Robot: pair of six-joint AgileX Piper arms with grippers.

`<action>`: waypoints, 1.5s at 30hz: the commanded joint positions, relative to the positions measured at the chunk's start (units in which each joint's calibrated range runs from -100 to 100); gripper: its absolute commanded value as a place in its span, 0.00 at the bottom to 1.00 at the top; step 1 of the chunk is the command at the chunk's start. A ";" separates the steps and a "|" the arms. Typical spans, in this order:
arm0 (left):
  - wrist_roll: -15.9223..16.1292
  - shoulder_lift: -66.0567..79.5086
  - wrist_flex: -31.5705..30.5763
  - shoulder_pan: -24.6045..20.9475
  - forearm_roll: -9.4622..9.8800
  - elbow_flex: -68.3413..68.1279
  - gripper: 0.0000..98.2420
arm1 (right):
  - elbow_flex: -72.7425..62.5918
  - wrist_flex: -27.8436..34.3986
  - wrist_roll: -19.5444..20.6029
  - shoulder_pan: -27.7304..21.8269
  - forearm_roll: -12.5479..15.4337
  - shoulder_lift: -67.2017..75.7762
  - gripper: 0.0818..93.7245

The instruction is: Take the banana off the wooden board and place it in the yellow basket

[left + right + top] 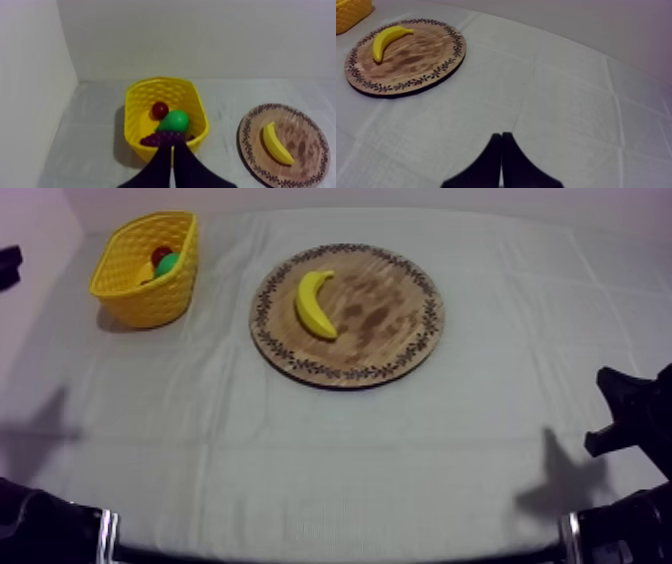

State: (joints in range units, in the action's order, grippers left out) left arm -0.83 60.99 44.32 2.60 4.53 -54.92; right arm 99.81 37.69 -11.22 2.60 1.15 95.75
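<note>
The banana (315, 304) looks like smooth plastic, the basket (150, 300) latticed plastic, the board (392, 310) grained matt wood, the cloth (350, 458) matt and creased.

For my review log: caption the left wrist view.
Shut left claw facing the yellow basket; banana lies on the wooden board.

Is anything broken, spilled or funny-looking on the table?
Nothing stands out. The banana lies flat on the wooden board, and the yellow basket stands upright with a small red fruit, a pear and grapes inside. Nothing lies spilled on the cloth.
</note>
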 commanded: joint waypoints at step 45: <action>-16.61 -72.24 22.48 19.77 9.39 72.44 0.00 | -0.03 -0.02 0.01 0.00 0.00 0.00 0.00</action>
State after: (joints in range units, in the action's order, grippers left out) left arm -16.62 -8.87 66.67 22.16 13.91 17.45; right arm 99.81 37.63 -11.32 2.60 1.15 95.75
